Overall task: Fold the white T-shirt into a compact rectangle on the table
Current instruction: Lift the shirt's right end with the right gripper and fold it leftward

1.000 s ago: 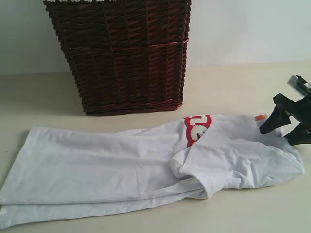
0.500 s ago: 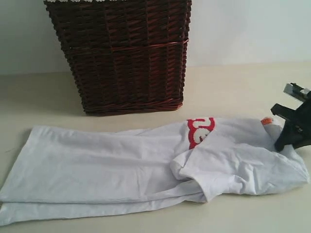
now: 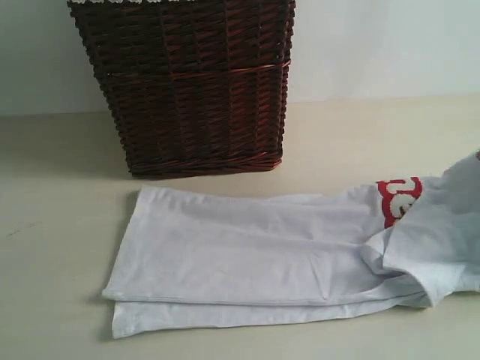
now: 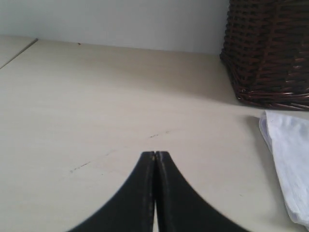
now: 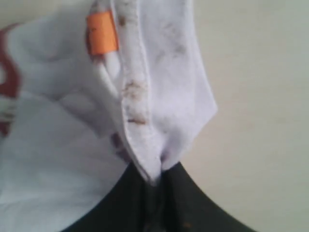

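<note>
The white T-shirt point(image 5: 159, 96) is clamped at its collar by the right gripper point(image 5: 155, 181); the left gripper point(image 4: 155, 155) is fully closed over the table point(image 4: 96, 96).

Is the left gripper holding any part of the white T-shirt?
No, the left gripper is shut on nothing over the table, and the white T-shirt lies apart from it.

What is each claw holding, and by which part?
The right claw pinches the white T-shirt by its collar edge, near the orange tag. The left claw is shut on nothing, over the table.
</note>
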Action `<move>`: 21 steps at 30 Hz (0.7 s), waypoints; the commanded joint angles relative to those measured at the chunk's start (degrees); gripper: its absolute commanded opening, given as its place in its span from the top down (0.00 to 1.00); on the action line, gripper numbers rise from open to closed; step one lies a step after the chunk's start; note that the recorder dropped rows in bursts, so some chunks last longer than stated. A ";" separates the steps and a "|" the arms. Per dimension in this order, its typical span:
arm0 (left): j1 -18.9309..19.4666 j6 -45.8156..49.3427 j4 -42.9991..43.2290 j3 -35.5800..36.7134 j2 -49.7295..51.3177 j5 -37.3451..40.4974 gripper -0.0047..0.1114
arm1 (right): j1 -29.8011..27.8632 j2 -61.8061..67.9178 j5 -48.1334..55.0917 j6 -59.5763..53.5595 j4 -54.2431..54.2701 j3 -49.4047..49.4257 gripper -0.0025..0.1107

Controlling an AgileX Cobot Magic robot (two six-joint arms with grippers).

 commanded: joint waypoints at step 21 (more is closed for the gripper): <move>0.09 -0.38 -0.71 0.01 -0.26 -0.55 0.96 | 59.96 5.33 -24.43 4.25 21.13 -5.69 0.98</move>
